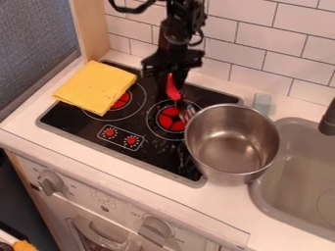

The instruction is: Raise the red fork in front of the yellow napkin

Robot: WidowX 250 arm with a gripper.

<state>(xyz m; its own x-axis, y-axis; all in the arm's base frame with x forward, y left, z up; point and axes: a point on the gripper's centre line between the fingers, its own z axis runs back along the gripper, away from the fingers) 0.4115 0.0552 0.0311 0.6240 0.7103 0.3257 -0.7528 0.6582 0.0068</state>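
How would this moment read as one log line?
gripper at red fork | tines beside metal pot | yellow napkin on stovetop | grasp unclear

Black pincer (171, 85) hanging downward

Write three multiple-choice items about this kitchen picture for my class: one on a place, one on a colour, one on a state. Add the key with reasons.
1. Where is the yellow napkin?
A) in the sink
B) on the stovetop
C) on the floor

2. What colour is the handle of the fork?
A) green
B) blue
C) red

3. How does the pot stand?
A) upright, without a lid
B) upright, with a lid on
C) upside down

Key:
1. B: it lies partly over the left burner.
2. C: the handle shows bright red.
3. A: its open top shows the inside.
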